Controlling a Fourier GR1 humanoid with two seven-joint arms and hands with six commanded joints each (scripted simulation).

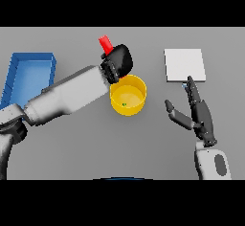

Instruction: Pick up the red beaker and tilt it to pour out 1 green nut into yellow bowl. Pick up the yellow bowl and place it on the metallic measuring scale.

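Flat grey table (pixel 95 148): matte, uniform surface, carrying all items noted below.

Blue rectangular tray (pixel 28 72): open-topped, with raised walls and a paler blue floor, at the far left of the table, well apart from the other objects.

Flat pale metallic square scale (pixel 184 64): smooth, thin plate at the far right, nothing resting on it.

Round yellow bowl (pixel 128 95): smooth, straight-walled, open-topped, standing on the table near the centre, apart from the scale. A small green nut (pixel 124 105) lies on the bowl's floor toward its near side.

Left hand (pixel 119 60): dark, glossy, raised just behind the bowl's far rim, its white and grey forearm crossing from the lower left. The fingers are clenched round a small red beaker (pixel 105 43), of which one red end shows, protruding up and to the left of the hand, and a small bit of red below the hand; the remainder is hidden in the grasp. The beaker sits tilted, held above the table beside the bowl.

Right hand (pixel 198 115): dark, positioned to the right of the bowl and just in front of the scale, fingers straight and released, thumb spread toward the bowl, grasping nothing
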